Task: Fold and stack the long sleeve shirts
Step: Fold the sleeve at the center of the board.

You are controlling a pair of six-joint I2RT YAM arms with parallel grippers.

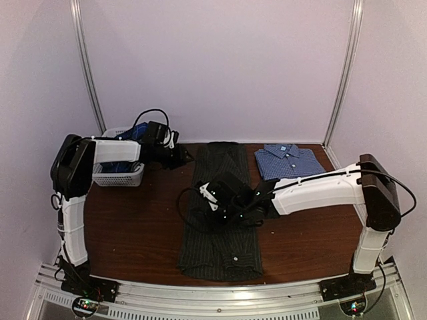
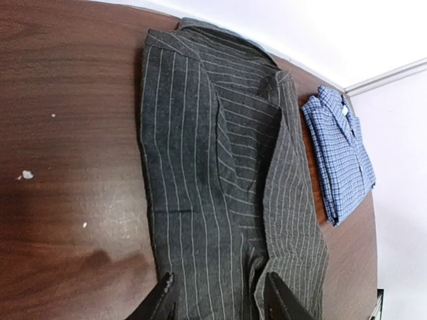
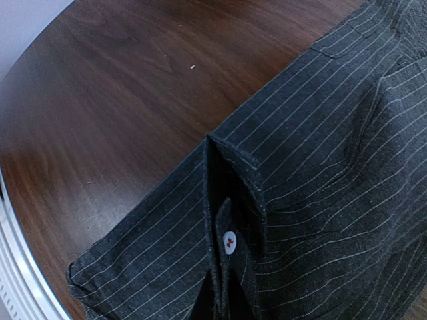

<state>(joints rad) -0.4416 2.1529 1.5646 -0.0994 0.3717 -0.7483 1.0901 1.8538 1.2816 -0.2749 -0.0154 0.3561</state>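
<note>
Folding of the pinstripe shirt [image 1: 220,247] is the step in hand. It lies in the middle of the table [image 1: 133,227] as 1 long narrow strip running from far to near, with its sides and sleeves turned in over the body and the collar at the far end. A button [image 3: 229,241] shows on a turned-in edge toward the near end. The check shirt [image 1: 288,161] sits folded at the far right, just beside the strip's far end. Blue cloth [image 1: 131,133] shows in the basket [image 1: 120,177] at the far left, so I judge 1 shirt done, 1 half done and more waiting.

The left gripper [image 1: 179,157] hangs at the far-left corner of the strip, its fingers [image 2: 163,301] spread with nothing pinched between them. The right gripper [image 1: 210,198] is low over the strip's left edge at mid-length, fingers pressed together. Its wrist view is too close and dark to tell whether a thin fold of cloth is caught between them.

Next, I judge, the strip needs folding across its length, 1 end brought over toward the other. That calls for both grippers on the 2 corners of 1 end, lifting level and together so the turned-in sleeves do not slip out. The packet can then go onto the check shirt.
</note>
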